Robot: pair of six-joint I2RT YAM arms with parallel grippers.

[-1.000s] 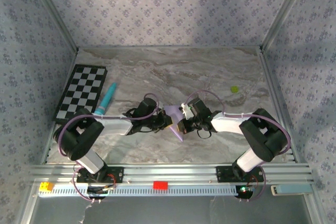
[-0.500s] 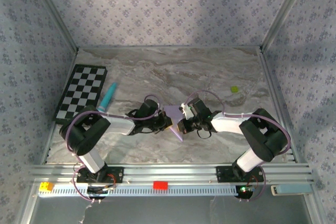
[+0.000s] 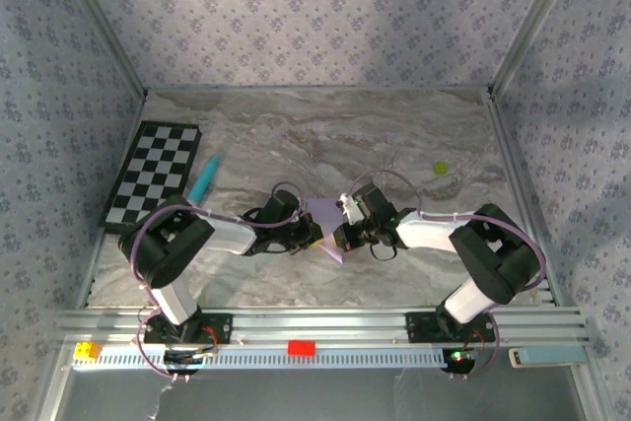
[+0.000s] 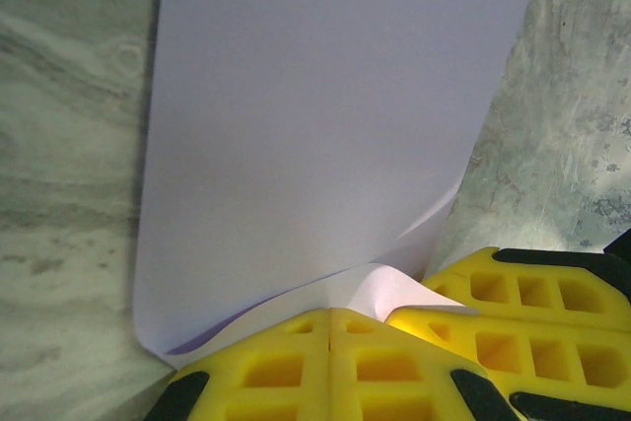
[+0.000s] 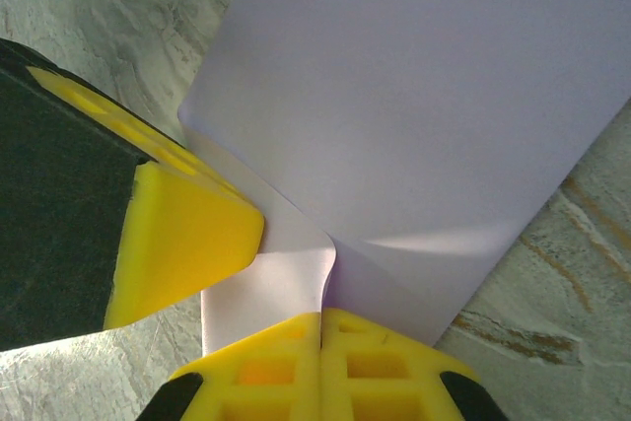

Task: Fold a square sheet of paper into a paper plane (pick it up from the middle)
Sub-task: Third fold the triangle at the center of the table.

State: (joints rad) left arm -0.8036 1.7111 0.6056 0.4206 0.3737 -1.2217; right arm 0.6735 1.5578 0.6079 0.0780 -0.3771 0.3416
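Observation:
The square sheet of paper (image 3: 323, 211), pale lilac and folded to a narrower creased shape, lies at the middle of the marble table, one point toward the near edge. My left gripper (image 3: 315, 234) reaches it from the left and my right gripper (image 3: 338, 234) from the right, tips almost touching. In the left wrist view the yellow jaws of my left gripper (image 4: 330, 311) are pressed together on a raised fold of the paper (image 4: 335, 115). In the right wrist view my right gripper (image 5: 322, 315) is likewise shut on a lifted flap of the paper (image 5: 434, 96), next to a left fingertip (image 5: 187, 229).
A black-and-white checkerboard (image 3: 153, 173) lies at the left edge with a teal pen (image 3: 202, 184) beside it. A small green object (image 3: 441, 169) sits at the back right. A red block (image 3: 301, 347) and a yellow block (image 3: 87, 350) rest on the front rail.
The left arm's elbow has swung to the right and its gripper has come down a little. The paper and the right arm have barely moved.

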